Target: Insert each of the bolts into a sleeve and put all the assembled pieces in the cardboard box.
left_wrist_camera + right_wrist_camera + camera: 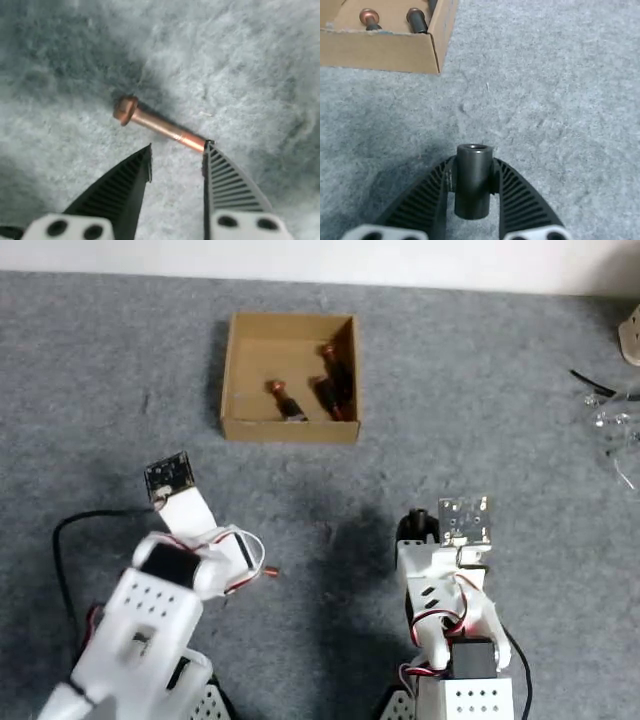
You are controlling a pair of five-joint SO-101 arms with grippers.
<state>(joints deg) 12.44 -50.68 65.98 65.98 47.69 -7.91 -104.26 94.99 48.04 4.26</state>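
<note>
- The left gripper (178,147) hangs released, jaws spread, over a copper bolt (160,125) lying flat on the grey carpet (240,60).
- The right gripper (472,167), near right, is clenched around a black sleeve (472,185).
- The cardboard box (290,428), far centre, holds assembled pieces (285,400).
</note>
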